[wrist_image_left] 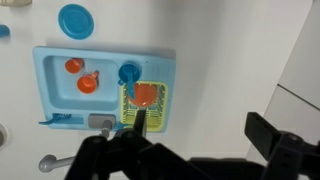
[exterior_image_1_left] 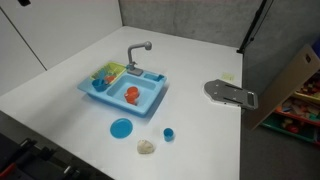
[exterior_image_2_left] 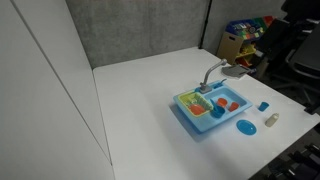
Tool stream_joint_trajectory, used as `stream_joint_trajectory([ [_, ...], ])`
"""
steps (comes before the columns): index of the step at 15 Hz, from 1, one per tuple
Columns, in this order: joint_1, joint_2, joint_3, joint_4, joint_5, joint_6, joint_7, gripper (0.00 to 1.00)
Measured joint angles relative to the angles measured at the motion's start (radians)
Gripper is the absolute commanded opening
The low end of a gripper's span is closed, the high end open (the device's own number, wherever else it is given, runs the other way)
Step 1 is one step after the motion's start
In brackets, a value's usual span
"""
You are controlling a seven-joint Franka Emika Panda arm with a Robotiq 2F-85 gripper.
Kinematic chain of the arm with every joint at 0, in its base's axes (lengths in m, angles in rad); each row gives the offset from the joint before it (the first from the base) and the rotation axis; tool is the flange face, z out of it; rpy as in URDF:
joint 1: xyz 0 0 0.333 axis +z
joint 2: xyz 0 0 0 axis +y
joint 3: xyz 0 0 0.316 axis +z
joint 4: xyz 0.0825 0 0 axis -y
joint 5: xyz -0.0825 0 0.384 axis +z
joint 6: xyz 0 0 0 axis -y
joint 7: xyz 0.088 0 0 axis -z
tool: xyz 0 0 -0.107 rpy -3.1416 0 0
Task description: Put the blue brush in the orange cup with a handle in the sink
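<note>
Hovering high above sink point(wrist_image_left: 50, 100), hand point(wrist_image_left: 205, 145) spread wide, nothing held

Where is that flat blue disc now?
In an exterior view the blue disc lies on the table, just outside the sink's near edge, beside a small blue cylinder.

Lab or office: grey partition panels point(exterior_image_2_left: 140, 25), office chair point(exterior_image_2_left: 300, 55), white table point(exterior_image_2_left: 140, 110).

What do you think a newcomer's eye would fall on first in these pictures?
The light-blue toy sink with its grey faucet stands out in the middle of the white table, an orange cup bright in its basin. Beside it on the table lie a flat blue disc and a tiny blue cylinder.
</note>
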Motion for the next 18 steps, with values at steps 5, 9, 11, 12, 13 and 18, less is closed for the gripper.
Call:
stream_joint_trajectory([
  [5,-0.083,0.127,-0.001,0.080,-0.145,0.062,0.081,1.00],
  [9,-0.132,0.252,-0.021,0.169,-0.228,0.095,0.166,1.00],
  [11,-0.146,0.307,-0.043,0.215,-0.256,0.097,0.200,1.00],
  [12,-0.151,0.332,-0.056,0.238,-0.267,0.097,0.216,1.00],
  [13,-0.155,0.357,-0.071,0.261,-0.279,0.097,0.231,1.00],
  [18,-0.165,0.470,-0.149,0.349,-0.341,0.097,0.308,1.00],
])
